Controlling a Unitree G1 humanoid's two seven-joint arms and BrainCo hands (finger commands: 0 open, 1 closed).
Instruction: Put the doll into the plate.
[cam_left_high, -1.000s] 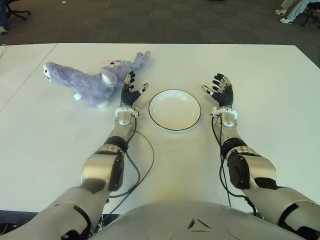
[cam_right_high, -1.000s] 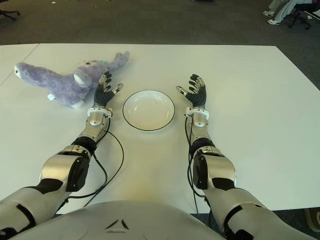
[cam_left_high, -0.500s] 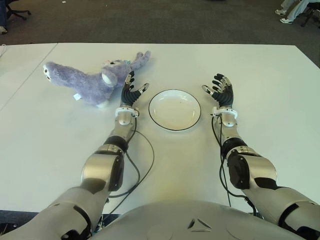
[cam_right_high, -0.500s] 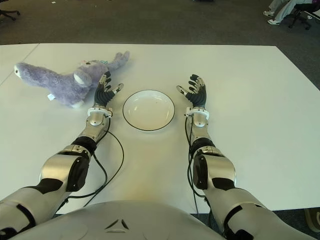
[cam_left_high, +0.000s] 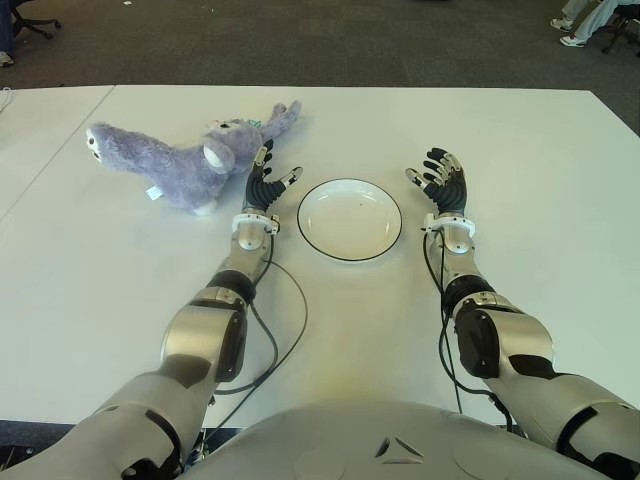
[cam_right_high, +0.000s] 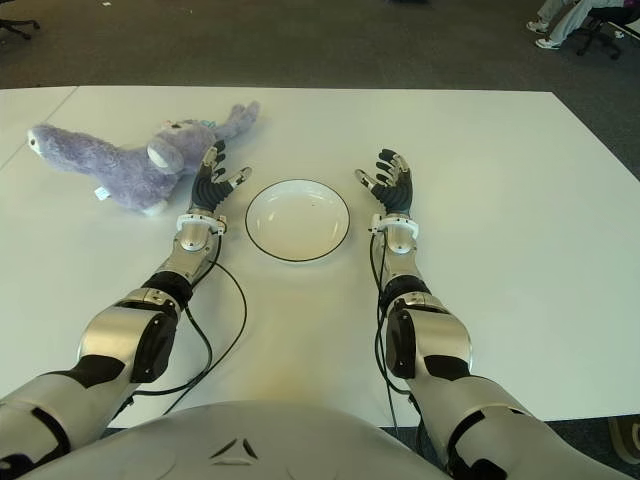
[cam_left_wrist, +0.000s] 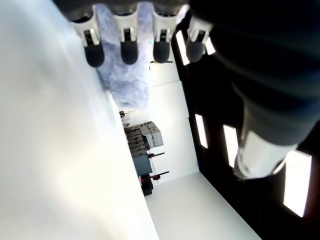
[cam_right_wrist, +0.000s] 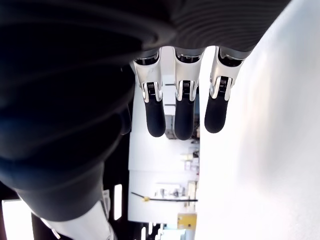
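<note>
A purple plush doll (cam_left_high: 180, 160) lies on its side on the white table (cam_left_high: 120, 280), at the far left. A white plate (cam_left_high: 349, 219) with a dark rim sits empty in the middle. My left hand (cam_left_high: 266, 180) is open between doll and plate, fingers spread, its fingertips close to the doll's head; purple fur (cam_left_wrist: 125, 75) shows just beyond the fingertips (cam_left_wrist: 129, 52) in the left wrist view. My right hand (cam_left_high: 440, 177) shows open just right of the plate, holding nothing.
A seam in the table runs along the far left. Dark carpet lies beyond the far table edge. A person's feet and a chair (cam_left_high: 590, 20) show at the top right corner, another chair at the top left.
My left hand has shifted slightly right and up, toward the plate. The doll, plate and right hand have stayed put.
</note>
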